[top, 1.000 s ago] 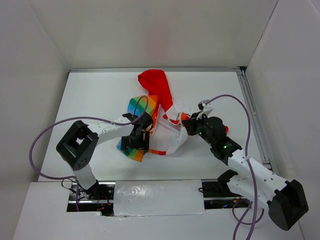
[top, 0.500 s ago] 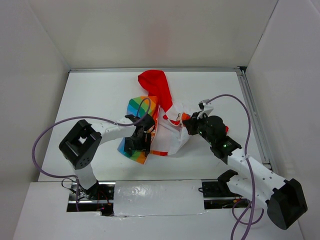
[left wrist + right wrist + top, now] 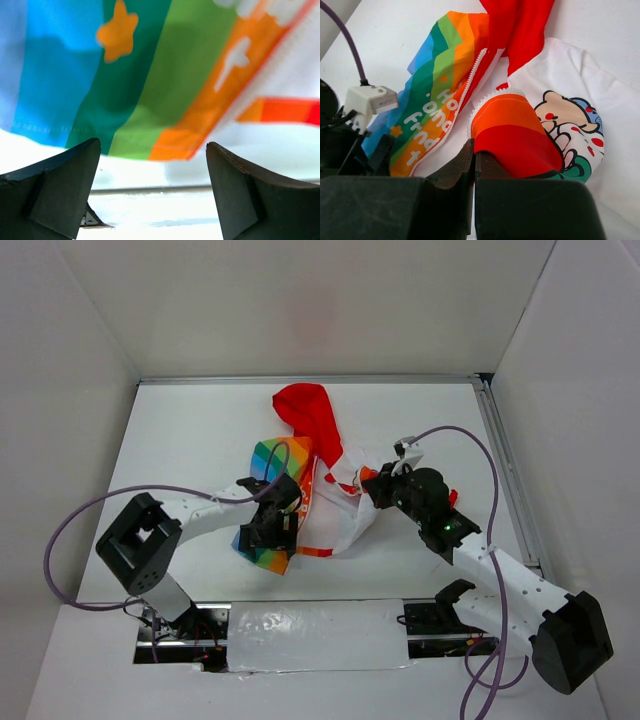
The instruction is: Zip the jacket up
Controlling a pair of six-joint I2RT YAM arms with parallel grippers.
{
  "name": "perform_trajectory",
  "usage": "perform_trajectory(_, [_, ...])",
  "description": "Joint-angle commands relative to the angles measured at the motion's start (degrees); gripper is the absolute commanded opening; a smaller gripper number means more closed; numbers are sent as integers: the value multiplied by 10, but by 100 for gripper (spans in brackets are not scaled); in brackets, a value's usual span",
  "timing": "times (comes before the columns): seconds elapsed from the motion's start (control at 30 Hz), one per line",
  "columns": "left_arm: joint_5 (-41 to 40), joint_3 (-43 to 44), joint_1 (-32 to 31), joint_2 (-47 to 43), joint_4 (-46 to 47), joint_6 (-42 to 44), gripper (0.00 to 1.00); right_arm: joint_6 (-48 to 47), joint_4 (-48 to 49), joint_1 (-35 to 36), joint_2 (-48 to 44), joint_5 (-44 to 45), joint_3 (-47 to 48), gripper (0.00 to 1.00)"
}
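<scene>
The jacket (image 3: 345,522) lies crumpled and unzipped in the middle of the bench (image 3: 180,440), red hood (image 3: 310,410) at its far end. On my left, the left arm's fingers (image 3: 55,190) stand spread wide, with the rainbow-striped panel (image 3: 150,75) just beyond their tips. On the right, the right arm's fingers (image 3: 445,200) are pressed together, pinching a fold of the orange-and-red edge (image 3: 515,130) beside the bear print (image 3: 565,125).
</scene>
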Motion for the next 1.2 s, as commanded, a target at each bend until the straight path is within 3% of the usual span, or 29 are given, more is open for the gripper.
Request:
perform_trajectory(0.0, [9, -8, -3, -63, -3, -3, 99, 2, 3, -3, 0, -6, 25, 0])
perform_trajectory(0.17, [17, -37, -3, -92, 11, 2, 99, 2, 2, -2, 3, -7, 27, 0])
perform_trajectory(0.43, [5, -17, -19, -5, -6, -13, 99, 2, 1, 0, 6, -11, 28, 0])
perform_trajectory(0.67, [-7, -10, -24, 32, -18, -29, 85, 4, -5, 1, 16, -13, 33, 0])
perform_trajectory(0.9, [9, -9, -30, 57, 0, -21, 39, 7, -5, 1, 9, 2, 32, 0])
perform_trajectory(0.93, [9, -11, -34, 56, 2, -18, 23, 8, -8, 2, 12, 3, 32, 0])
perform_trajectory(1.03, [10, -10, -36, 44, 8, -14, 0, 9, -9, 2, 18, 3, 34, 0])
perform_trajectory(1.17, [22, -5, -37, 7, 35, 16, 0, 15, -12, 2, 18, -4, 34, 0])
